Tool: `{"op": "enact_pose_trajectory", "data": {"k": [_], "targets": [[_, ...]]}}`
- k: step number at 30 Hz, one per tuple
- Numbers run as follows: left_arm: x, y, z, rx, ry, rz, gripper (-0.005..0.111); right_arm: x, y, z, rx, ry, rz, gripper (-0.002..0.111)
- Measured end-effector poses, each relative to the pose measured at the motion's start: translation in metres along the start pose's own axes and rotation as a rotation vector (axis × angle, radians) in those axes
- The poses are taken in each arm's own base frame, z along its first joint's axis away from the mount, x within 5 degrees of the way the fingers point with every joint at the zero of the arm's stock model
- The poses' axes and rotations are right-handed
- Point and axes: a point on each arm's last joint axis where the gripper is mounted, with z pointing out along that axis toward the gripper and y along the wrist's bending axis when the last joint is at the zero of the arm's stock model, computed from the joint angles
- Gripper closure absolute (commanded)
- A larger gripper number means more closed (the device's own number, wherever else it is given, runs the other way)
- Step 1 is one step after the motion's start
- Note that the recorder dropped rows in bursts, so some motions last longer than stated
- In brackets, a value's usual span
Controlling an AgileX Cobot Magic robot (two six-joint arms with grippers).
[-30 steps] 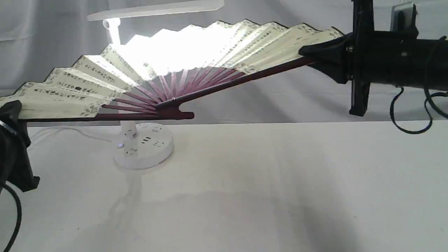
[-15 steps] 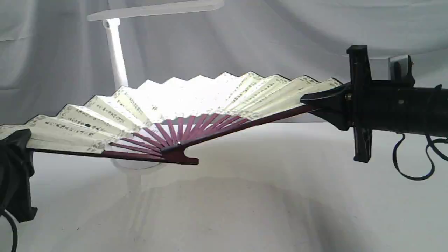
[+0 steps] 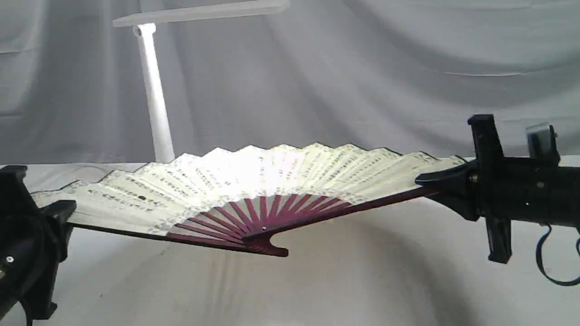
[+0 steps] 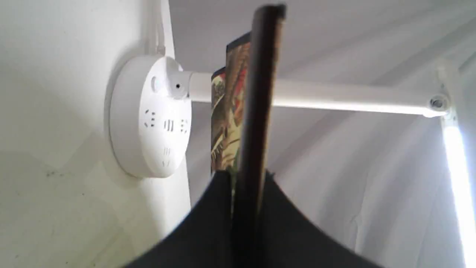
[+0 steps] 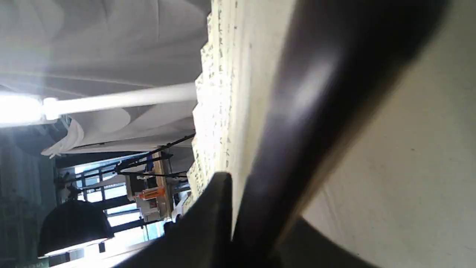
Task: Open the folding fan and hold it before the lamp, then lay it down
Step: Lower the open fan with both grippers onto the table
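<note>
Between left gripper (image 3: 61,210) and right gripper (image 3: 423,181) — both clamped on it — spans the folding fan (image 3: 253,181).

Lab test booth: draped white backdrop (image 3: 362,68), white tabletop (image 3: 362,280), cluttered benches (image 5: 160,186) beyond.

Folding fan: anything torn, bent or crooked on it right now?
Nothing stands out. The folding fan is fully spread, pleats even, no tear or snapped rib visible. The left gripper and right gripper each clamp one guard. It hangs tipped, right end higher in the exterior view. The lamp stands upright behind it.
</note>
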Motion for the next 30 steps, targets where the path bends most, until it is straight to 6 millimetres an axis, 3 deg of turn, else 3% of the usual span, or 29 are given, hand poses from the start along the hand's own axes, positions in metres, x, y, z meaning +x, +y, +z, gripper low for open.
{"op": "enact_pose_trajectory", "data": {"k": [6, 12, 19, 25, 30], "targets": [[0.019, 0.011, 0.003, -0.044, 0.051, 0.019, 0.107, -0.013, -0.029, -0.008, 0.007, 0.007, 0.032, 0.108], [0.055, 0.023, 0.027, -0.036, 0.088, 0.021, 0.107, -0.031, -0.046, -0.02, 0.02, -0.054, 0.054, 0.108], [0.105, 0.034, 0.055, -0.018, 0.144, 0.015, 0.107, -0.058, -0.066, -0.055, 0.048, -0.158, 0.085, 0.108], [0.139, 0.044, 0.079, 0.003, 0.191, 0.017, 0.107, -0.071, -0.077, -0.079, 0.069, -0.233, 0.086, 0.108], [0.149, 0.055, 0.089, -0.01, 0.199, 0.023, 0.107, -0.075, -0.081, -0.082, 0.103, -0.268, 0.062, 0.108]]}}
